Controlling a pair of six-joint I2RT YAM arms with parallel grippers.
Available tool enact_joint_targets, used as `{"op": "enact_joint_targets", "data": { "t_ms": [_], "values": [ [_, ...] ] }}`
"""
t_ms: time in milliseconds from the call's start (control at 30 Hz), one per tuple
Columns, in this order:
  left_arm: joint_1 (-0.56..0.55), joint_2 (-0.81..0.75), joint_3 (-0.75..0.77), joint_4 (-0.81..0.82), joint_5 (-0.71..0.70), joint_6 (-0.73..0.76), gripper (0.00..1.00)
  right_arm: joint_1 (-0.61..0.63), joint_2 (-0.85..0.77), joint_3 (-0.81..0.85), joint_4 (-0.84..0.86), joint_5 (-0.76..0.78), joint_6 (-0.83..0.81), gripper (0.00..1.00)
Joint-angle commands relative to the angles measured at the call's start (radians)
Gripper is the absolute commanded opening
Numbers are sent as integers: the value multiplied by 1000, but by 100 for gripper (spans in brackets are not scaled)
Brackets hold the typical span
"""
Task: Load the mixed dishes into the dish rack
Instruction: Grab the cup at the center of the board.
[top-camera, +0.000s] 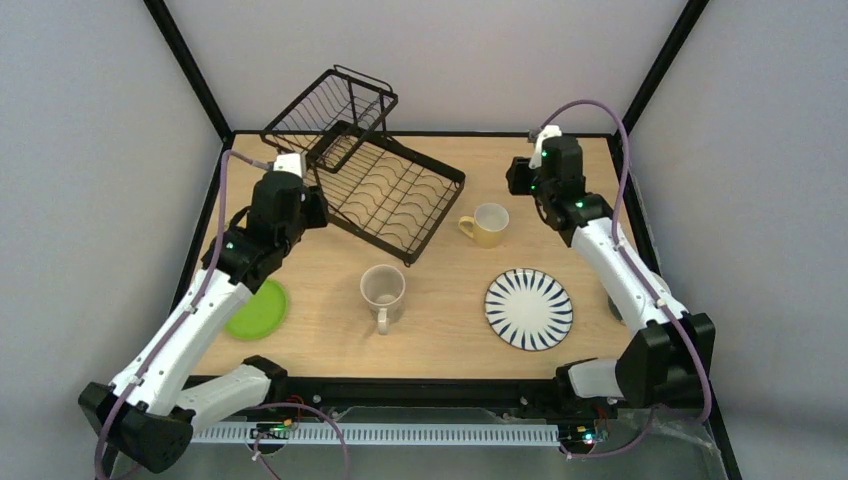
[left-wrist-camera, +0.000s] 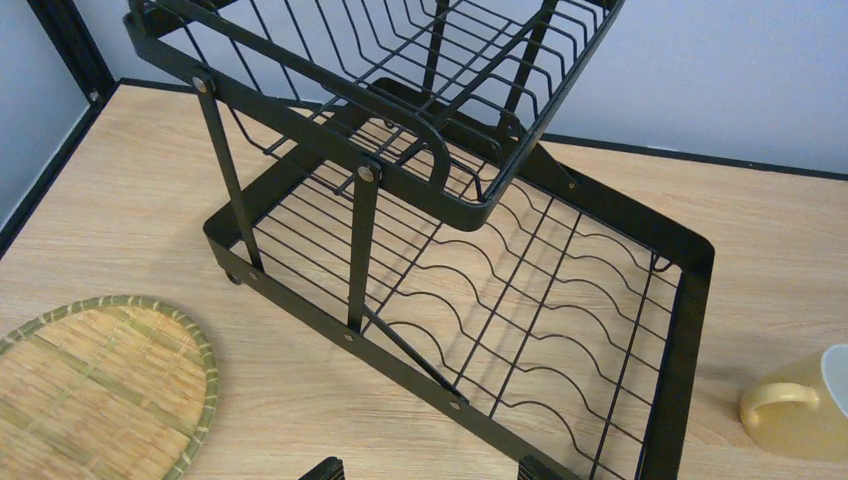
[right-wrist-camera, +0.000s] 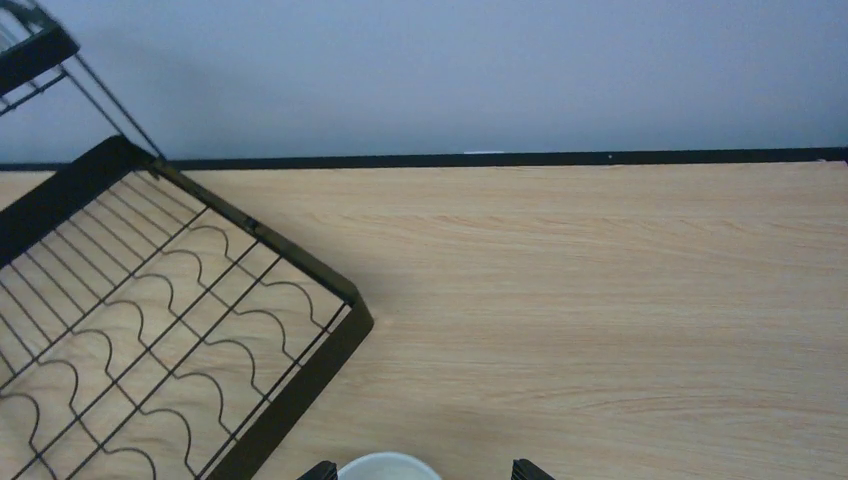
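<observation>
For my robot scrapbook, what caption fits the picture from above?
Two robot arms flank the empty black dish rack; beige mug, yellow mug, striped plate and green plate wait on the table.

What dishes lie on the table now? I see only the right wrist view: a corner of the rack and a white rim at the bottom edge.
Observer: The top view shows four: yellow mug, beige mug, striped plate and lime-green plate, all outside the dish rack.
Operator: Is anything loaded in the rack already?
Observer: No. In the left wrist view its base and raised basket hold nothing.
Operator: Is there one more dish?
Observer: Yes, a yellow woven-look plate lies flat beside the rack, seen only by the left wrist camera.
</observation>
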Motion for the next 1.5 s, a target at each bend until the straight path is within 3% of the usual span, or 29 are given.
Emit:
{"op": "enact_joint_targets", "data": {
  "t_ms": [0, 433, 633, 767, 933, 1467],
  "values": [
    [-19, -57, -10, -66, -16, -29, 99, 70, -39, -8, -77, 123, -69, 100],
    [-50, -127, -85, -87, -15, -62, 99, 85, -14, -3, -94, 183, -71, 100],
    [-50, -98, -97, -75, -16, -62, 99, 84, 164, 74, -145, 188, -36, 99],
    [-50, -86, -93, -79, -26, -55, 99, 84, 230, 108, -160, 210, 12, 81],
    [-50, -82, -96, -96, -33, -55, 99, 84, 270, 144, -193, 221, 42, 71],
    [-50, -108, -127, -121, -18, -93, 99, 84, 323, 105, -242, 176, 78, 68]
  ]
}}
